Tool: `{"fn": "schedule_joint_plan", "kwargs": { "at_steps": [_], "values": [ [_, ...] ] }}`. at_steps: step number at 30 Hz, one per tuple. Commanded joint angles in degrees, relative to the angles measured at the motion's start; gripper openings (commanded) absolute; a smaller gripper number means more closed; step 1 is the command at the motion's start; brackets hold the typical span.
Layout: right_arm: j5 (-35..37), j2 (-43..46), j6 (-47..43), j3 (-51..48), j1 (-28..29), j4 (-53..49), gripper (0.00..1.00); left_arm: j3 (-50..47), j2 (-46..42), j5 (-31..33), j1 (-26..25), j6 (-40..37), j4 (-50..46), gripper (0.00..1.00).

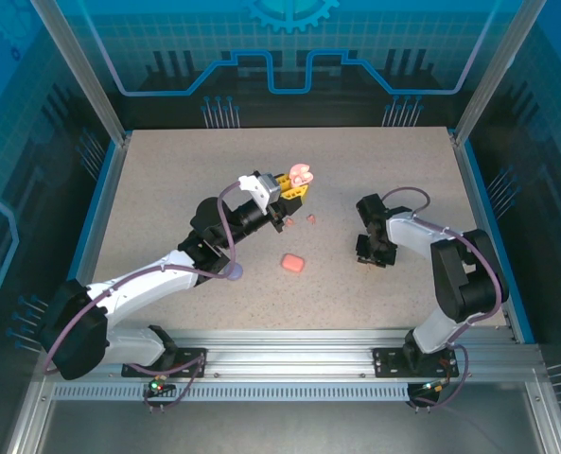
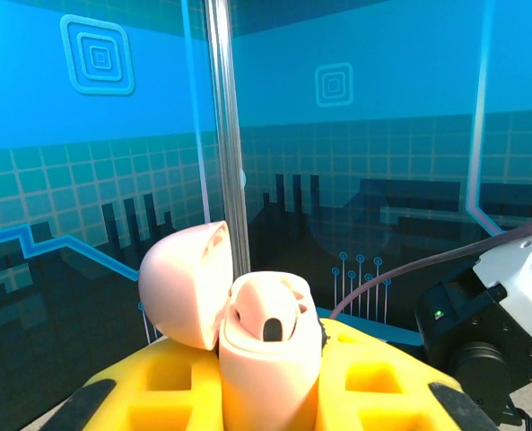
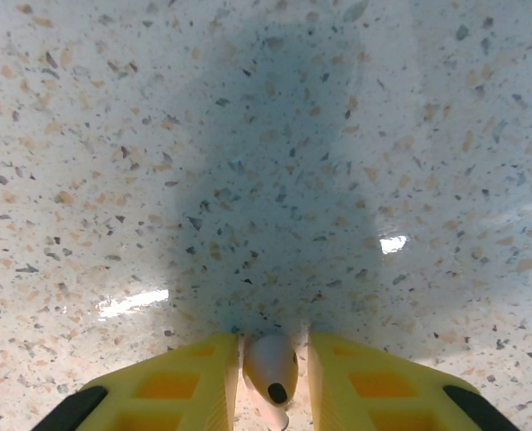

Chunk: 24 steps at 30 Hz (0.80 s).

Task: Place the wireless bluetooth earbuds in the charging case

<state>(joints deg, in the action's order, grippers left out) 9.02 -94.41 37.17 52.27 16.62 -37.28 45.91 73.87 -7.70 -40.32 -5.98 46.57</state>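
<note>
- The left gripper (image 1: 297, 182) is over the middle of the bench (image 1: 166, 189) and is clenched on a pale pink charging case (image 2: 266, 368).
- The case stands upright between the yellow fingers (image 2: 171, 386), with its open mouth facing away from the fingertips.
- Its rounded lid (image 2: 183, 285) is swung open and leans to the left in the left wrist view.
- A dark oval spot shows inside the case mouth; I cannot tell what it is.
- The right gripper (image 3: 273, 346) is nearer the bench's right edge, about halfway between the near and far edges.
- It grasps a pale earbud (image 3: 267, 364) between its two yellow fingertips, above the speckled surface.
- The earbud's long axis runs along the fingers: the rounded end points out toward the bench top, and the end with a dark spot points back toward the wrist.
- A closed coral case (image 1: 292, 262) lies flat on the bench between the two arms, closer to the near edge.
- A tiny reddish piece (image 1: 310, 219) lies just beyond it, too small to make out.
</note>
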Motion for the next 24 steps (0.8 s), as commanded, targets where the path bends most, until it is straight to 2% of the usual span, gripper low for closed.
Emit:
{"fn": "schedule_joint_plan", "kwargs": {
  "at_steps": [1, 13, 24],
  "values": [
    [1.2, -2.0, -0.5, 1.1, 0.8, 0.1, 0.24, 1.5, 0.0, 0.4, -0.3, -0.1, 1.0, 0.00],
    [-0.9, -0.7, -1.5, 0.4, 0.1, 1.6, 0.09, 1.8, 0.3, -0.4, -0.4, 0.2, 0.2, 0.00],
    [-6.3, 11.0, -4.6, -3.5, -0.2, 7.2, 0.07, 1.9, -0.1, -0.8, -0.4, 0.8, -0.4, 0.00]
  ]
}}
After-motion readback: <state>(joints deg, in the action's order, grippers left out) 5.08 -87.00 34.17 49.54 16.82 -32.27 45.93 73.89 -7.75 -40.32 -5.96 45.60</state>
